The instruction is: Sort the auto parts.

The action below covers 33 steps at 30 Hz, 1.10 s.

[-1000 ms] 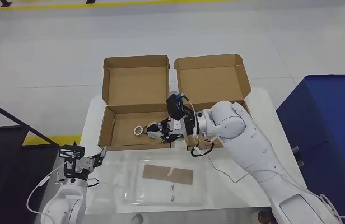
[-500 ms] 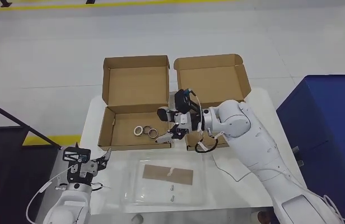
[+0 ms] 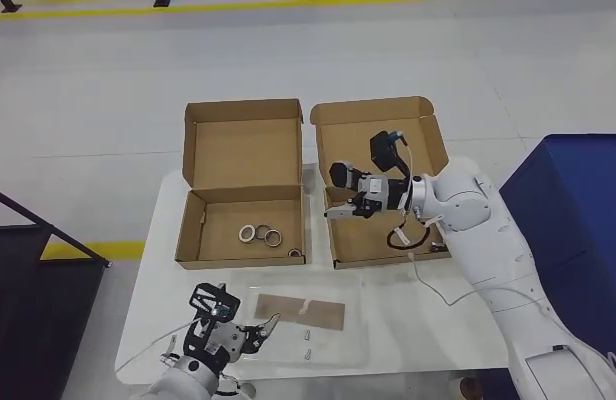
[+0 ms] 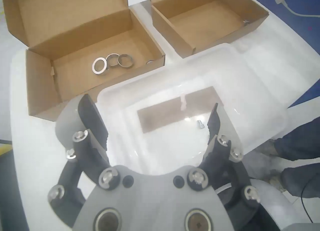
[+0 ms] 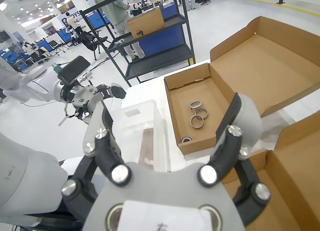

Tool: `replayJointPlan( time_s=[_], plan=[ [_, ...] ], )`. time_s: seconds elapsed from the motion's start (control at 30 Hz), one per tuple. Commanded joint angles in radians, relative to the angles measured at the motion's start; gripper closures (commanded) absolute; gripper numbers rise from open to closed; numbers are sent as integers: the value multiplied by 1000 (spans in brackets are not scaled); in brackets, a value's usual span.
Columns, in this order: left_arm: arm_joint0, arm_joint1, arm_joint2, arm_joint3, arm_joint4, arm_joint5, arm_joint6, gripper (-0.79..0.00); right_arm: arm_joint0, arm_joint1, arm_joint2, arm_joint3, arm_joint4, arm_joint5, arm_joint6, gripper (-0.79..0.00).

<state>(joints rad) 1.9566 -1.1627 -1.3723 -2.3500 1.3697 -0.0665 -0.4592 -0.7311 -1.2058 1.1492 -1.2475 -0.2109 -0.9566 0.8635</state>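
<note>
While the left claw [image 4: 150, 105] gapes empty over the clear tray [image 4: 250, 79], the right claw [image 5: 168, 103] hangs wide open, holding nothing

Rings [image 3: 258, 235] in L box [image 3: 191, 228]; R box [image 3: 378, 140] beside it; tray [image 3: 353, 345] in front, holding bolts [image 3: 308, 352].

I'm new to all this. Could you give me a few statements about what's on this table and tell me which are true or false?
1. Metal rings lie in one cardboard box. True.
2. The right gripper holds a ring. False: it is open and empty.
3. The left gripper is open over the clear tray. True.
4. The clear tray is empty. False: a small bolt lies in it.
</note>
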Motion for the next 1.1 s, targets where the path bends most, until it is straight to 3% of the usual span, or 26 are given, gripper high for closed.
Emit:
replayJointPlan(
  time_s=[0.0, 0.07, 0.13, 0.23, 0.4, 0.57, 0.93, 1.07],
  plan=[
    [0, 0, 0, 0, 4, 0, 6, -785, 0, 0, 0, 0, 0, 0, 0, -785],
    [3, 1, 5, 6, 5, -11, -3, -785, 0, 0, 0, 0, 0, 0, 0, -785],
    [17, 3, 48, 0, 3, -79, -73, -785, 0, 0, 0, 0, 0, 0, 0, -785],
    [-14, -5, 131, 0, 36, -2, -153, -785, 0, 0, 0, 0, 0, 0, 0, -785],
    [-75, -25, 321, 2, 167, 103, -181, -785, 0, 0, 0, 0, 0, 0, 0, -785],
    [-166, -58, 456, 77, 254, 296, -190, -785, 0, 0, 0, 0, 0, 0, 0, -785],
    [-181, -63, 468, 93, 255, 312, -201, -785, 0, 0, 0, 0, 0, 0, 0, -785],
    [-209, -72, 492, 91, 276, 325, -359, -785, 0, 0, 0, 0, 0, 0, 0, -785]
  ],
)
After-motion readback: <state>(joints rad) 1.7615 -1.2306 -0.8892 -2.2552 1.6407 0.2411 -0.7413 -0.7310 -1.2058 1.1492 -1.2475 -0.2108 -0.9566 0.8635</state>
